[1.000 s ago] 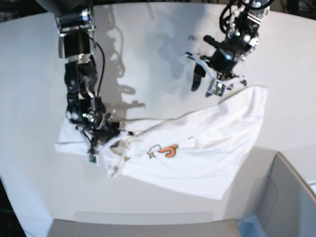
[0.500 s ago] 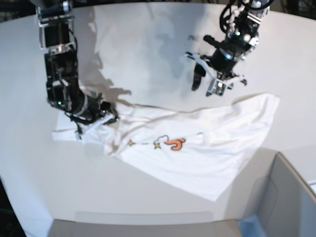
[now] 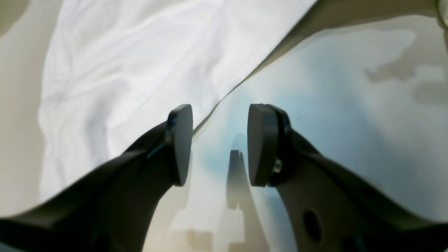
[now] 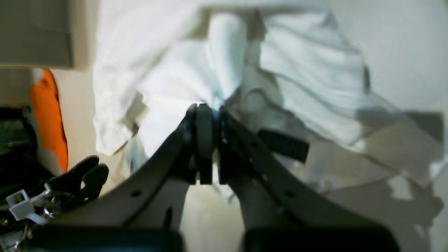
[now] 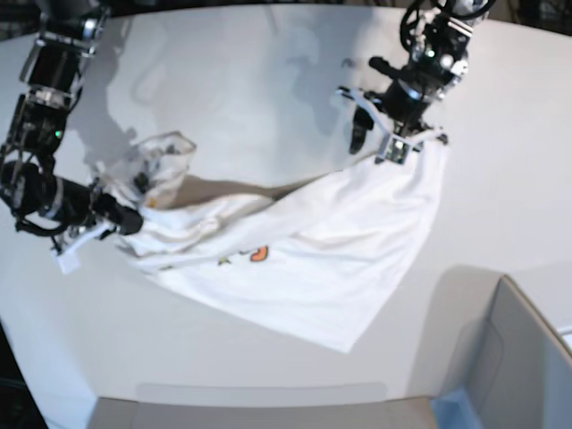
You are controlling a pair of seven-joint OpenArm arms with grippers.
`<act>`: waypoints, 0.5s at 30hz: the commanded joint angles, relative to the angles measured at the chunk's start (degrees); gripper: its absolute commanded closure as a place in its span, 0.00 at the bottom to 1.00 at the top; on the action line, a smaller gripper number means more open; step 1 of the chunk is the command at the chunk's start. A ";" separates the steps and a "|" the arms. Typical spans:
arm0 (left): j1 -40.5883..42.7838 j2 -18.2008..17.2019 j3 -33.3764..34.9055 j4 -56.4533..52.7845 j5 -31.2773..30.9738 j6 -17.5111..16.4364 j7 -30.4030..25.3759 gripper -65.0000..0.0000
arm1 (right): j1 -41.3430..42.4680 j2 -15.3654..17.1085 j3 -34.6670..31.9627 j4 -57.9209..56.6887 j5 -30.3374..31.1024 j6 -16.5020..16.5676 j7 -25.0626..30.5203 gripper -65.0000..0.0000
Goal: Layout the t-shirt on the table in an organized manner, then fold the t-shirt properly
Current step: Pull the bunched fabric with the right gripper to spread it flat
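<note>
White tabletop (image 5: 268, 80) fills nearly the whole base view, with its curved far edge at the top and a grey box (image 5: 523, 357) at the near right corner. You have the t-shirt (image 5: 304, 250) lying across the middle of that table, stretched between your two arms but far from flat.

Your right gripper (image 4: 208, 115) is clenched on a bunched wad of the shirt's cloth; in the right wrist view the jaws are pressed together with fabric fanning out beyond them, and in the base view that end of the shirt is lifted and puffed up beside the gripper (image 5: 125, 214). Your left gripper (image 3: 218, 143) stands released, holding nothing: the left wrist view shows a clear gap between the pads (image 3: 182, 143), bare table under them, and the shirt's edge running just past the tip on one side. From the base view this gripper (image 5: 375, 134) hangs above the shirt's far corner.

Judging by this, you are early in the layout step. The body spreads in a rough triangle toward the near edge, mostly smooth there, yet the end near your right gripper is crumpled, and only a scrap of the orange print (image 5: 257, 254) shows among the folds. No sleeve or neck is set out clearly. You have the flattening to finish, and all the folding is left.
</note>
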 commanded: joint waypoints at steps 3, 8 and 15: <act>-0.02 -0.30 1.57 1.05 -0.01 -0.35 -1.13 0.61 | 1.93 0.12 -2.39 -0.28 2.79 -0.22 -0.23 1.00; -0.10 -0.30 3.33 1.05 -0.01 -0.35 -1.13 0.61 | 1.40 1.70 -12.15 -3.09 -0.64 -0.30 -0.23 1.00; -0.37 -0.30 3.07 1.05 -0.01 -0.35 -1.13 0.61 | -3.52 1.61 -28.06 14.75 -23.41 -0.30 -0.23 0.69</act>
